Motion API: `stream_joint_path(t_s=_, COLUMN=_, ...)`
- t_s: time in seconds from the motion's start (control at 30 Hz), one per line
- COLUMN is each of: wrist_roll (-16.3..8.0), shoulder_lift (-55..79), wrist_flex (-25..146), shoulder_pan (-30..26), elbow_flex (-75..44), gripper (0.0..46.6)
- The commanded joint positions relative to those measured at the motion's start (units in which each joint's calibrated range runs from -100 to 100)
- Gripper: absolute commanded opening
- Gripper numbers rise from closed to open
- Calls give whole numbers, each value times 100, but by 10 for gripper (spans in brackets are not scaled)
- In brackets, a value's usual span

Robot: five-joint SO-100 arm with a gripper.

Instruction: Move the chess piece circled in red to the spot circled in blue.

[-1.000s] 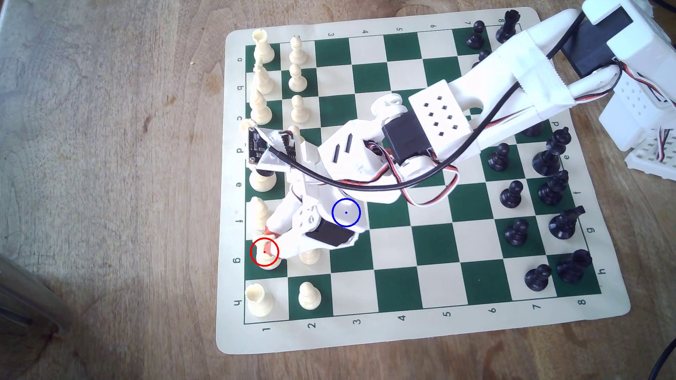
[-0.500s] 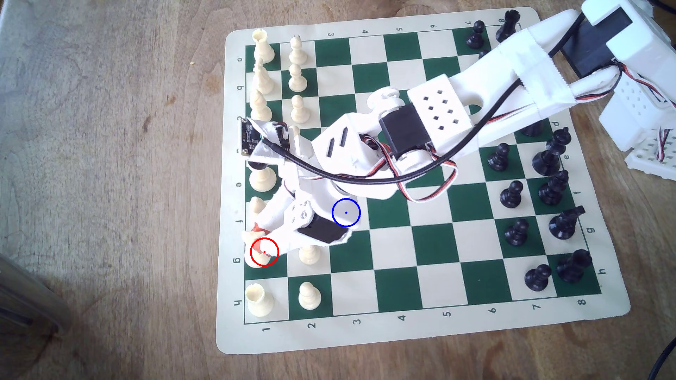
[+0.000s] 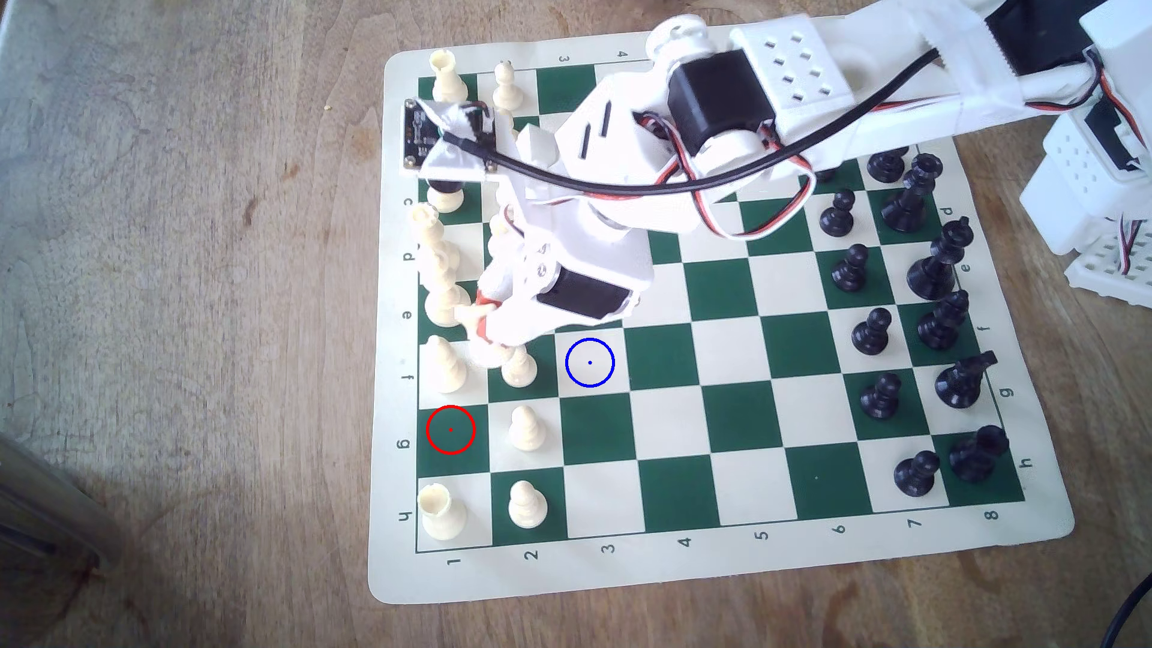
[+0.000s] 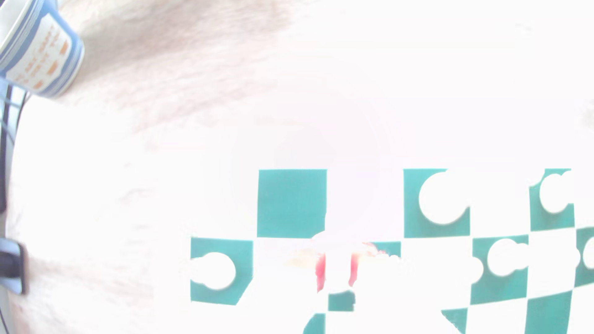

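My gripper [image 3: 483,324], with red pads, hangs above the board's e/f rows near columns 1 and 2 in the exterior view, shut on the cream-white chess piece [image 3: 482,356], which is lifted off the board and blurred. The red ring [image 3: 451,429] marks a green square with nothing on it. The spot [image 3: 590,362], a cream square with a blue ring, is bare and lies to the exterior view's right of the gripper. The washed-out wrist view shows the red pads [image 4: 321,273] clamped on a white shape [image 4: 337,273].
Cream pieces stand close by: a bishop [image 3: 447,367], pawns [image 3: 518,369] [image 3: 525,430] [image 3: 527,506] and a rook [image 3: 441,512]. Black pieces [image 3: 873,333] fill the exterior view's right columns. The arm's base [image 3: 1097,187] is at the upper right. A blue-striped mug [image 4: 38,48] stands off the board.
The gripper closed on the chess piece inside the red ring, lifted it and carried it up the exterior view and slightly right. The ringed green square is now bare.
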Motion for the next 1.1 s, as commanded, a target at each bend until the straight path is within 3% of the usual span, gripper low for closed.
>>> stream_joint_path(t_s=0.0, wrist_roll=34, shoulder_lift=-1344, wrist_flex=388, shoulder_pan=90, elbow_flex=311, gripper=2)
stream_joint_path(t_s=0.3, wrist_roll=-5, shoulder_lift=-2778, wrist_flex=-963, shoulder_pan=176, elbow_flex=3629, gripper=2)
stream_joint_path(t_s=0.47, wrist_roll=-10, shoulder_lift=-3338, wrist_flex=-1864, shoulder_pan=176, elbow_flex=4835, gripper=2)
stream_joint_path(t_s=1.07, wrist_roll=5, shoulder_lift=-3406, wrist_flex=-3477, shoulder_pan=-74, elbow_flex=6540, gripper=2)
